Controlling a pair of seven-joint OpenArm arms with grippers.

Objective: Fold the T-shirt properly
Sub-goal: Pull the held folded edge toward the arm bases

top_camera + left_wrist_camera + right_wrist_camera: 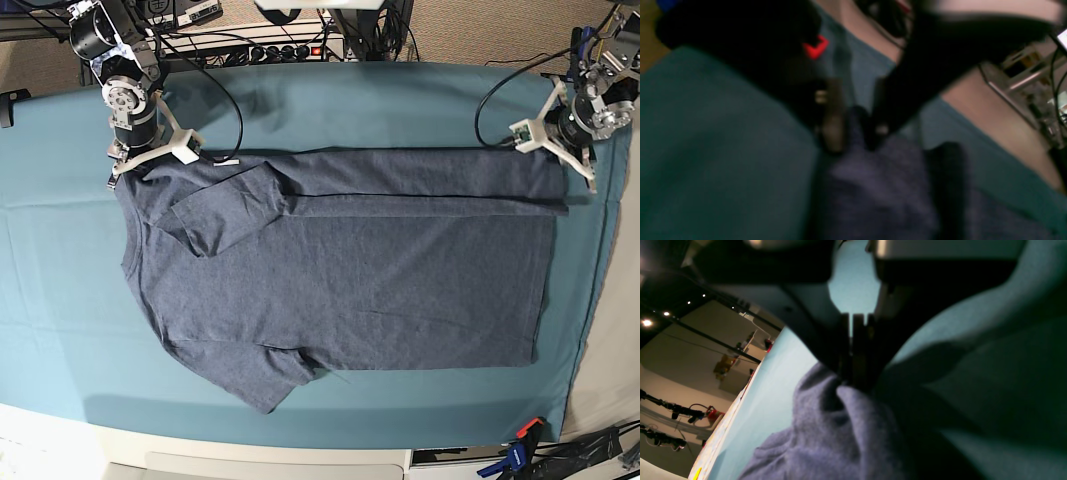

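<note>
T-shirt (340,270): top edge raised off teal cloth (60,310); spread seen from base only. Right tool (853,373): clamped on shirt fabric; left tool: closing on it. Clamp (515,455) at desk edge.

Right gripper (855,373) clamped tight on a bunched fold of the blue-grey T-shirt (826,436), teal cloth (773,390) spread over the counter underneath.

The right gripper (853,373) is raised at the base view's far left, its fingers pressed together with blue-grey fabric pinched between them. The left gripper (853,140) is raised at the far right, fingers nearly closed on fabric
</note>
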